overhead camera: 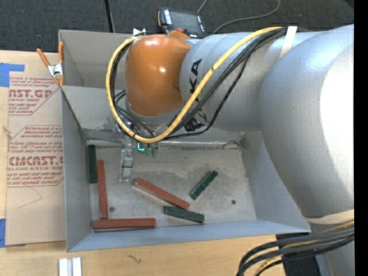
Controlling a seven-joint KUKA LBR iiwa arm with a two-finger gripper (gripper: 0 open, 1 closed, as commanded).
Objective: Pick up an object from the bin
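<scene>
Grey metal bin (75, 171), contents:
- Near wall: flat red-brown bar (123, 223) lying along it, with a short dark green bar (183, 214) to its right.
- Mid floor: slanted red-brown bar (161, 192) and a tilted dark green bar (203, 184).
- Left side: long red-brown bar (102, 188) and a left dark green bar (91, 164).
- Gripper (125, 174): hangs low, just beside the slanted red-brown bar's left end. Cannot tell whether it is apart or together.
</scene>
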